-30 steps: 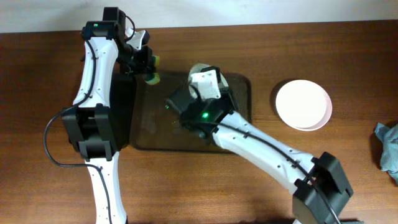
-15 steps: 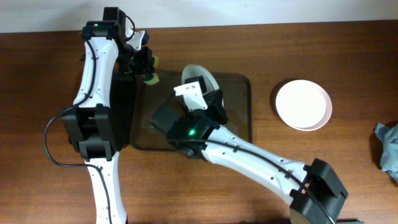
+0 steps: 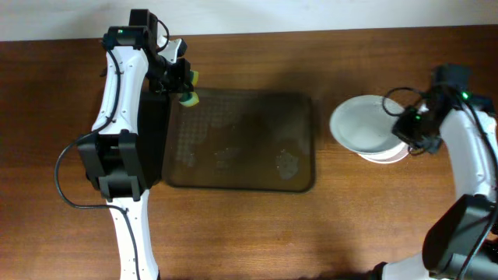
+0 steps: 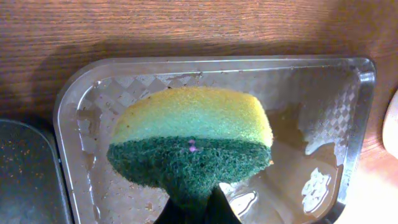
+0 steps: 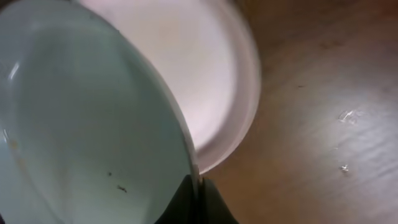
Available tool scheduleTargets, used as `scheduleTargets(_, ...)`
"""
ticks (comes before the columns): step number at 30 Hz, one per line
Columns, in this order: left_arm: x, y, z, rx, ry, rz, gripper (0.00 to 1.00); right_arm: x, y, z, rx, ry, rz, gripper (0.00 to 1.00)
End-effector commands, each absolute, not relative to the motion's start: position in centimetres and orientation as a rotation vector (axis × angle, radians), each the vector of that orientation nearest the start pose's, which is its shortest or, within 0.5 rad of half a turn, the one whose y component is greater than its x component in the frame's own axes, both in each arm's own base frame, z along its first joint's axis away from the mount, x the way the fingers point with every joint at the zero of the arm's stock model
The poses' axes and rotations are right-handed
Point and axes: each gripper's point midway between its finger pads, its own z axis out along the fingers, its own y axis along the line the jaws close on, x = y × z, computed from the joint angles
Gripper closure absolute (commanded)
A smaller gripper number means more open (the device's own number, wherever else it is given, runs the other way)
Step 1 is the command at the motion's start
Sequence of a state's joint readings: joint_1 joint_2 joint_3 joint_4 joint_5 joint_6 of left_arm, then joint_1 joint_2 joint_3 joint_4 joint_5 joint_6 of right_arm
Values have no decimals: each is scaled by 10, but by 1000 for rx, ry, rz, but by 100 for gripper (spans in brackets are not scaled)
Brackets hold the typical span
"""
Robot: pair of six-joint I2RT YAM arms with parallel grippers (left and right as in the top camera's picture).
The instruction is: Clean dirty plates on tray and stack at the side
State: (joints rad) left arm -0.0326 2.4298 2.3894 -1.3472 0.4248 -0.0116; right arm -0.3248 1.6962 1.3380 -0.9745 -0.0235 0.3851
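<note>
My right gripper [image 3: 406, 127] is shut on the rim of the pale mint plate [image 3: 359, 124] and holds it tilted just above the white plates [image 3: 389, 154] stacked at the right of the table. In the right wrist view the mint plate [image 5: 87, 137] fills the left, the white plate [image 5: 205, 74] lies under it, and the jaws [image 5: 196, 193] pinch the mint rim. The brown tray [image 3: 303, 183] holds only wet patches, no plate. My left gripper [image 3: 184, 84] is shut on a yellow-and-green sponge [image 4: 193, 137], held over the tray's far left corner [image 4: 81, 87].
A smaller black tray [image 3: 152, 140] lies left of the brown tray, partly under the left arm. A grey-blue cloth [image 3: 486, 190] lies at the table's right edge. Bare wood lies in front of the tray.
My right arm has swung from over the tray to the right side of the table, carrying the mint plate over the white stack. The left arm has not moved.
</note>
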Motion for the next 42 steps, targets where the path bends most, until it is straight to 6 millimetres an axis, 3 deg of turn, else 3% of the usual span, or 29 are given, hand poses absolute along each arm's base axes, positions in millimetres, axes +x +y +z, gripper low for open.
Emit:
scheduleTargets(1, 509, -90, 117, 110, 2882, -623, 99, 324, -147, 90, 1165, 2651, -67, 96)
scheduleTargets(3, 509, -90, 117, 110, 2881, -623, 99, 325, -160, 76, 1204, 2604, -82, 96)
scheduleTargets(7, 509, -90, 117, 111, 2879, -623, 99, 341, -140, 72, 1116, 2619, -38, 92)
scheduleTargets(8, 509, -90, 117, 111, 2879, -623, 99, 346, -132, 70, 1080, 2630, -33, 72)
scheduleTargets(9, 509, -90, 117, 111, 2880, -623, 99, 351, -125, 69, 1050, 2638, -28, 59)
scheduleTargets(10, 509, -90, 117, 111, 2880, -623, 99, 355, -119, 70, 1021, 2639, -22, 32)
scheduleTargets(12, 510, -90, 119, 111, 2877, -617, 99, 356, -112, 77, 1011, 2656, 11, 26)
scheduleTargets(14, 507, -77, 140, 102, 2884, -499, 99, 356, -103, 121, 943, 2648, 50, 27)
scheduleTargets(15, 504, -69, 152, 95, 2888, -426, 99, 356, -96, 156, 883, 2596, 58, 27)
scheduleTargets(18, 481, -38, 185, -15, 2928, -180, 99, 350, -58, 221, 708, 2471, 105, 27)
scheduleTargets(19, 480, -37, 195, -16, 2907, -174, 99, 347, -46, 228, 662, 2466, 120, 27)
scheduleTargets(21, 465, -34, 240, -18, 2820, -160, 99, 341, -26, 226, 613, 2508, 141, 27)
scheduleTargets(23, 433, -5, 277, -97, 2773, 52, 99, 341, -17, 225, 583, 2521, 150, 26)
scheduleTargets(24, 407, 24, 288, -272, 2756, 228, 99, 343, -11, 226, 561, 2521, 157, 26)
scheduleTargets(25, 383, 44, 281, -407, 2773, 339, 99, 345, -7, 226, 544, 2519, 159, 26)
scheduleTargets(26, 378, 53, 261, -432, 2820, 376, 99, 348, -5, 225, 533, 2518, 162, 26)
scheduleTargets(27, 381, 59, 238, -452, 2855, 391, 99, 350, -4, 223, 529, 2524, 162, 26)
scheduleTargets(30, 402, 84, 143, -542, 2844, 395, 98, 350, -4, 206, 541, 2580, 151, 26)
scheduleTargets(33, 410, 89, 96, -606, 2789, 358, 81, 349, -4, 194, 552, 2626, 141, 26)
scheduleTargets(34, 413, 89, 84, -605, 2767, 351, 16, 348, -4, 191, 554, 2639, 138, 26)
scheduleTargets(35, 414, 88, 83, -603, 2761, 344, 1, 348, -4, 191, 554, 2639, 138, 26)
scheduleTargets(38, 420, 77, 82, -592, 2762, 245, 1, 344, -4, 200, 545, 2618, 141, 27)
scheduleTargets(41, 420, 77, 82, -592, 2761, 246, 1, 320, -6, 244, 527, 2526, 134, 27)
scheduleTargets(42, 420, 77, 82, -592, 2761, 246, 1, 306, -6, 267, 515, 2467, 147, 27)
